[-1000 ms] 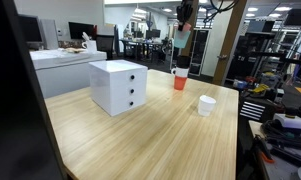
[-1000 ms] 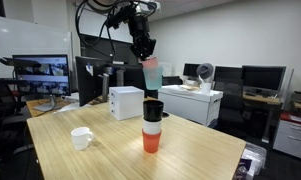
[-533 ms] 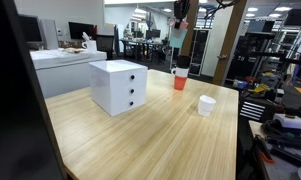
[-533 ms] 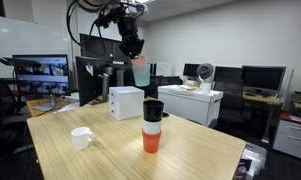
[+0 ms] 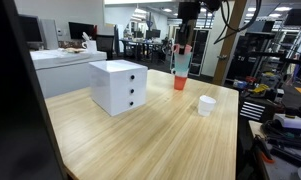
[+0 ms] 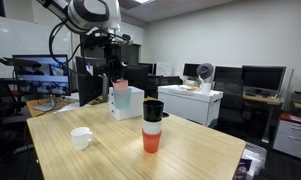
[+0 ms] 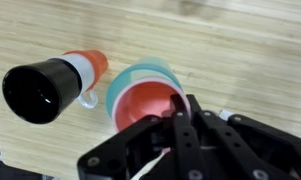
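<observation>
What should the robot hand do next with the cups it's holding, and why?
Probably lower them gently toward the table. The gripper is shut on the teal and pink cups, which hang in the air beside the cup stack, not over it, and the wrist view shows bare wood around them.

In the black gripper [image 7: 180,112] are two nested cups, teal outside, pink inside. The cup stack [image 7: 52,86] beside it is black, white and orange.
</observation>
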You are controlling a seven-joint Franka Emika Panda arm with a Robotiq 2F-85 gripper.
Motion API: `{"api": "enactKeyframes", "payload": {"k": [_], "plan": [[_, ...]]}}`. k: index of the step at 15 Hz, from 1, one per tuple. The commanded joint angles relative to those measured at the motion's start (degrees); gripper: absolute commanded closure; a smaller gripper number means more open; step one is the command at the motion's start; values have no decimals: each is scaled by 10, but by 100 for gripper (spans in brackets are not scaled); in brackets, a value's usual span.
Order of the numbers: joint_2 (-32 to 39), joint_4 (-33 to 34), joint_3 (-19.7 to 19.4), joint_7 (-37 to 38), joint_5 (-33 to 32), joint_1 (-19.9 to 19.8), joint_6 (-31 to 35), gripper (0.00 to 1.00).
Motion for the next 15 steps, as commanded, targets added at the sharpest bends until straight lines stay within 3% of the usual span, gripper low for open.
{"api": "enactKeyframes", "payload": {"k": [1,5,8,9,10,11,12,13,15], "plan": [[-8,-78,4,19,-53,-4,75,94],[19,-136,1,50,-99,-10,144,94],[45,-141,-2,64,-105,-13,160,94],[53,-142,-3,67,-106,-14,163,68],[59,-141,-5,69,-108,-14,164,74],[65,-139,-6,67,-108,-14,162,69],[69,-138,-8,66,-109,-14,159,56],[73,-136,-9,63,-109,-14,158,85],[77,-134,-10,64,-108,-13,156,90]]}}
